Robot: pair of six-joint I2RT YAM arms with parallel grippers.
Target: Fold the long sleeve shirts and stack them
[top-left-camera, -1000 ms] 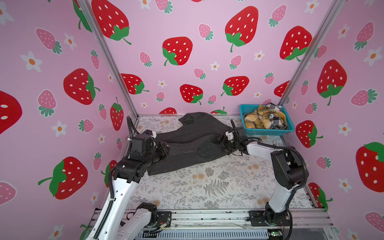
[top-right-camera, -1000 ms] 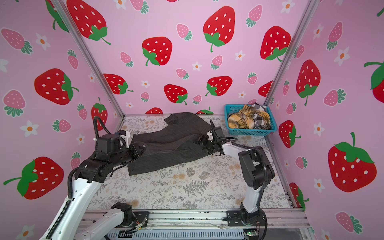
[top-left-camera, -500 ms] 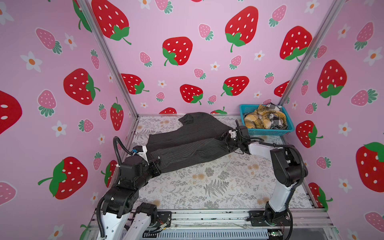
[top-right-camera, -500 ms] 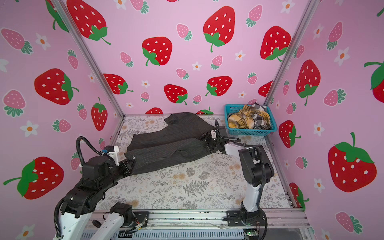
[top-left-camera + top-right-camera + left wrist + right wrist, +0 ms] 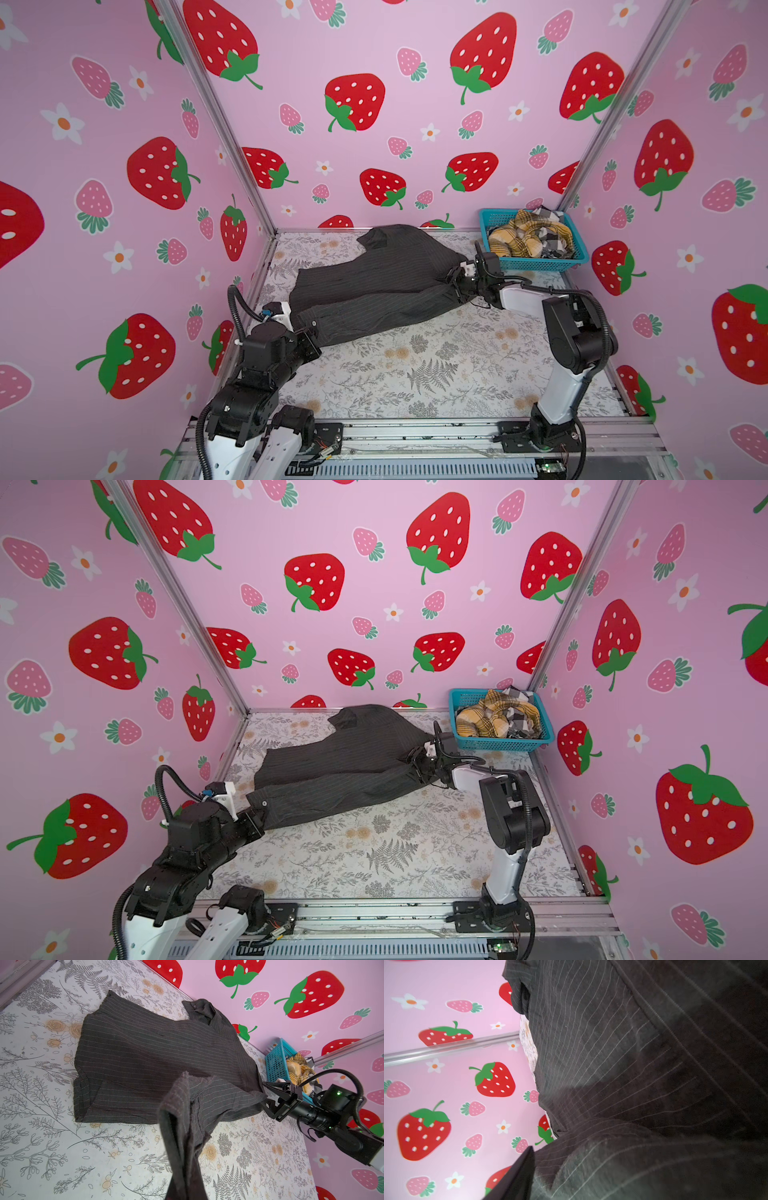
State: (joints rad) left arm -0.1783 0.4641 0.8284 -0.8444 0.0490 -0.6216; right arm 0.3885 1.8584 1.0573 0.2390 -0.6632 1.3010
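— Why laid out so, across the far half of the floral table (image 5: 415, 365)?

— Likely to flatten the charcoal pinstripe shirt (image 5: 374, 274) before folding, with 1 sleeve (image 5: 374, 309) drawn taut toward near left.

— And gripped by what?

— Clamped at the cuff by the left gripper (image 5: 311, 334), with jaws fully closed on cloth. Met at the right, beside the teal basket (image 5: 540, 262) with the yellow plaid shirt (image 5: 519, 243) heaped inside, by the right gripper (image 5: 266, 1094), with jaws about half apart, straddling the shirt's right edge, not visibly pinching.
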